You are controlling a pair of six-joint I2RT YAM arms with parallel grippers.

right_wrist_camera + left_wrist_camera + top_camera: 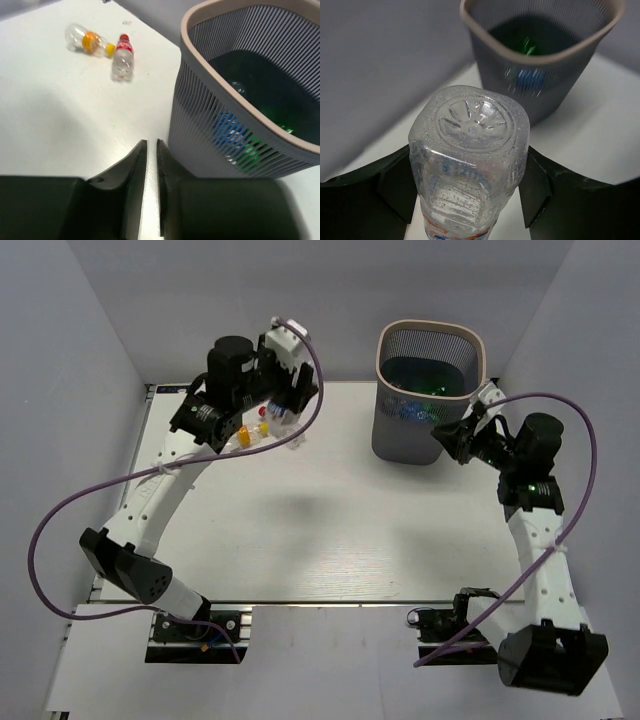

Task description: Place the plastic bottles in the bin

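Observation:
My left gripper [290,398] is raised at the far left and shut on a clear bottle [470,150] with a blue and red label, its base toward the camera. The fingers [535,185] press on both sides of it. The grey mesh bin [430,390] stands at the far right and holds a green bottle [420,375] and a blue-labelled one [227,127]. On the table lie a clear bottle with an orange label [87,40] and one with a red label [122,57]. My right gripper [447,440] is shut and empty, just beside the bin's near wall [210,115].
The two loose bottles [255,430] lie below my left gripper near the far left corner. Grey walls close the table at the back and both sides. The bin also shows ahead in the left wrist view [540,85].

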